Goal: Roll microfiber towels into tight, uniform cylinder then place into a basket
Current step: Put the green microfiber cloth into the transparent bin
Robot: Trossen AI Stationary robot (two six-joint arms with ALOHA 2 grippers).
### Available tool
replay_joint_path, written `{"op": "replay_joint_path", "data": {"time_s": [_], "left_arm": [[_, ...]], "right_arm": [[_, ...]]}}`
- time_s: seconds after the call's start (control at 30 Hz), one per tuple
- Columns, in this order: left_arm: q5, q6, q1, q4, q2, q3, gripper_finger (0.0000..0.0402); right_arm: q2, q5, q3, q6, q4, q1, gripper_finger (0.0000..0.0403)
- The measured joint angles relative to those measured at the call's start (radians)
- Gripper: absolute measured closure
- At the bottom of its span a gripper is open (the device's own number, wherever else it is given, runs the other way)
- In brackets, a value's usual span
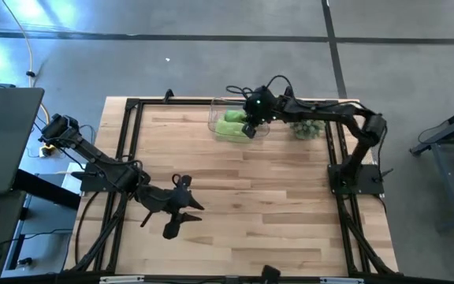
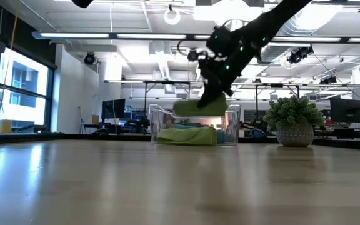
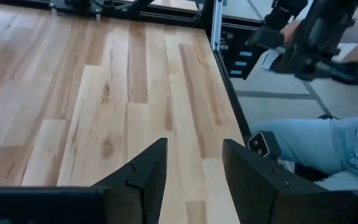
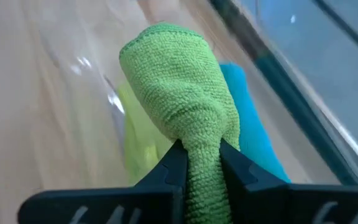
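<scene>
Three fuzzy microfiber towels are in sight, two lime green and one teal blue, along with one small clear plastic basket point(image 1: 216, 117) with rounded corners and one spiky green plant ball in a pale round pot point(image 2: 294, 122).

The rolled lime-green towel point(image 4: 185, 118) is a thick, soft cylinder with a rounded, looped end; its nap looks even and the roll is squeezed narrow where it is gripped. Below it in the right wrist view lie the teal blue towel point(image 4: 248, 127) and the second lime-green towel point(image 4: 137, 140), side by side inside the basket. In the low view the held roll hangs at about the height of the basket's rim, above the towels already lying on its floor.

The basket stands at the far edge of the light wooden table point(image 1: 251, 205), with the plant ball near it on the right arm's side.

The right gripper point(image 4: 199, 163) reaches over the basket from the right, its arm stretched along the far edge, fingers pinching the green roll between them. The left gripper point(image 3: 194, 171) waits high over the near left part of the table, well apart from the basket, its two dark fingers spread with nothing between them.
</scene>
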Motion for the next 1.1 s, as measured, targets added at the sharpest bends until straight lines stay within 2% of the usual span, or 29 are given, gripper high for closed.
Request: {"op": "replay_joint_path", "data": {"time_s": [0.33, 0.53, 0.63, 0.8, 0.97, 1.1], "left_arm": [[-0.007, -0.001, 0.013, -0.018, 0.000, 0.001, 0.0257], [-0.006, -0.003, 0.013, -0.021, -0.001, 0.001, 0.0257], [-0.004, -0.003, 0.013, -0.022, -0.001, 0.001, 0.0257], [-0.003, -0.003, 0.015, -0.027, -0.001, 0.001, 0.0257], [-0.005, -0.003, 0.015, -0.026, -0.001, 0.001, 0.0257], [-0.007, -0.002, 0.019, -0.026, -0.001, 0.001, 0.0257]], "right_arm": [[0.179, -0.011, 0.143, -0.076, -0.077, -0.007, 0.0376], [0.216, -0.011, 0.173, -0.081, -0.092, -0.007, 0.0363], [0.215, -0.011, 0.173, -0.119, -0.090, -0.006, 0.0333], [0.215, -0.011, 0.174, -0.130, -0.104, -0.006, 0.0253], [0.211, 0.008, 0.264, -0.078, -0.307, -0.003, 0.0186], [0.210, 0.000, 0.392, -0.080, -0.528, 0.000, 0.0165]]}}
